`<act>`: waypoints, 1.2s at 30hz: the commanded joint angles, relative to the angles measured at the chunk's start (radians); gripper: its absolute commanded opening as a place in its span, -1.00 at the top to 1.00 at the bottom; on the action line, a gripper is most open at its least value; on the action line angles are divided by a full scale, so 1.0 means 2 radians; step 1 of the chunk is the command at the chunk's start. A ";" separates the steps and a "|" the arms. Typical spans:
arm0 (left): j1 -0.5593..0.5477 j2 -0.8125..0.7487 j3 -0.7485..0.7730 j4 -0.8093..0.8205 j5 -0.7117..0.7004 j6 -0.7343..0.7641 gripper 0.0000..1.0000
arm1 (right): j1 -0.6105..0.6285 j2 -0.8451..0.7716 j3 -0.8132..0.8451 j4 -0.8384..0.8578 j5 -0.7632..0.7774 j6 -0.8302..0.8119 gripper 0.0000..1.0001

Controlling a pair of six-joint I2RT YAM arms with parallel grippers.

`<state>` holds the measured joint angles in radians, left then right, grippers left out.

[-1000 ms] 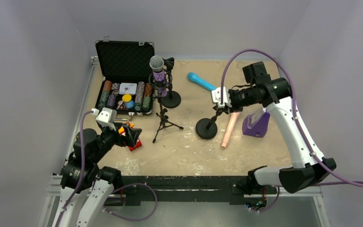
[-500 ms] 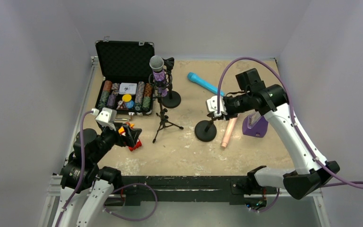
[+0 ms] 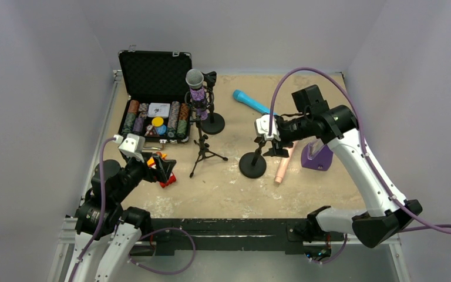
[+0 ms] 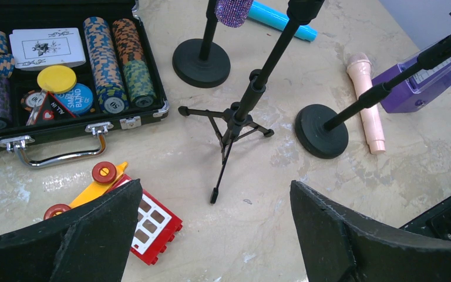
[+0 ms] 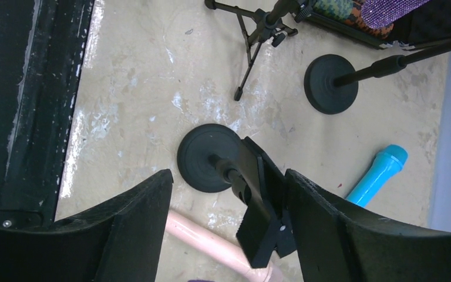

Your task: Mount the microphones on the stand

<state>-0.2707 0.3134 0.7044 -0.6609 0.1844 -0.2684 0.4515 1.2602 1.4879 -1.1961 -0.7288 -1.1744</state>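
Observation:
A glittery purple microphone (image 3: 197, 88) sits clipped upright in the tripod stand (image 3: 202, 147). The bright blue microphone (image 3: 249, 101) lies at the back of the table. The pale pink one (image 3: 285, 161) lies beside a round-base stand (image 3: 252, 164). My right gripper (image 5: 228, 176) is open around that stand's black clip (image 5: 264, 217), which rests close against one finger with a gap to the other. Over the front left, my left gripper (image 4: 215, 185) is wide open with nothing in it. A second round-base stand (image 3: 213, 122) stands behind the tripod.
An open black case of poker chips (image 3: 155, 120) sits at the back left. A red toy block (image 3: 167, 179) with a yellow piece lies under my left gripper. A purple wedge-shaped object (image 3: 319, 155) stands right of the pink microphone.
My right gripper was shut on the round-base stand's clip and has opened. The stand and arm shifted slightly left first. The left arm has not moved.

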 commanded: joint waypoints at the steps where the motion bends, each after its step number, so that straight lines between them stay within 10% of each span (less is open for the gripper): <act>1: 0.000 0.004 -0.002 0.011 -0.004 0.008 -0.99 | 0.002 -0.022 0.027 0.000 -0.024 0.028 -0.52; 22: 0.000 0.002 -0.001 0.011 -0.004 0.008 -0.99 | -0.006 -0.052 0.069 -0.031 -0.045 0.046 -0.67; 36: 0.000 0.003 -0.002 0.010 -0.003 0.008 -0.99 | -0.129 -0.146 -0.012 0.021 -0.149 0.089 -0.71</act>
<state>-0.2707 0.3134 0.7044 -0.6609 0.1822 -0.2684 0.2352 1.0187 1.5204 -1.2198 -0.9405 -1.0534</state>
